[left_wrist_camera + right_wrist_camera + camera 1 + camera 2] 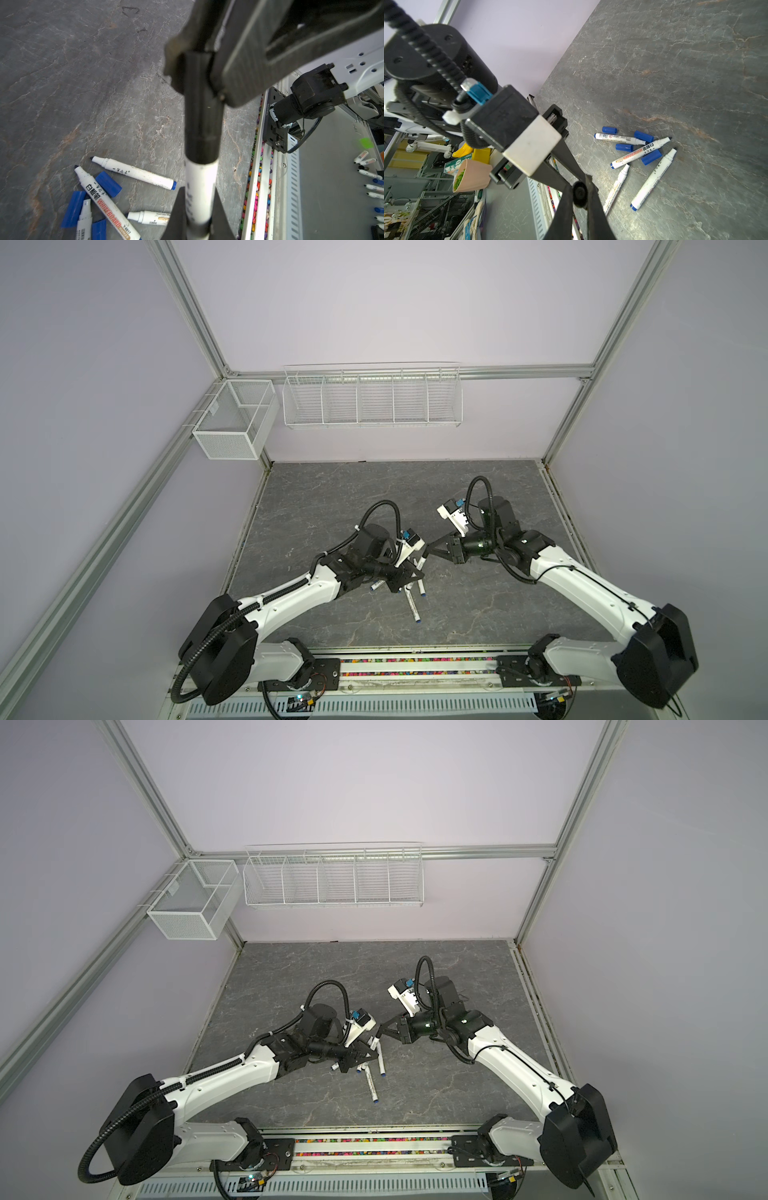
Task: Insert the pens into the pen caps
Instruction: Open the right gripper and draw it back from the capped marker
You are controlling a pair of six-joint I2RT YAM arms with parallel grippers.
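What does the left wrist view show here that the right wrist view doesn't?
Only the left wrist view: the held pen seen lengthwise, its white barrel running into the black cap, and spare pens on a lower surface beyond the table edge. Only the right wrist view: the left arm's wrist camera housing and all four blue caps; the left wrist view shows three. Both: the left gripper and right gripper meeting at the black cap, and four loose uncapped pens.

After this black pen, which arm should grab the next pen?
Left, probably: the left pincer hangs directly over the pile of pens, while the right pincer sits farther off, shut on the black cap.
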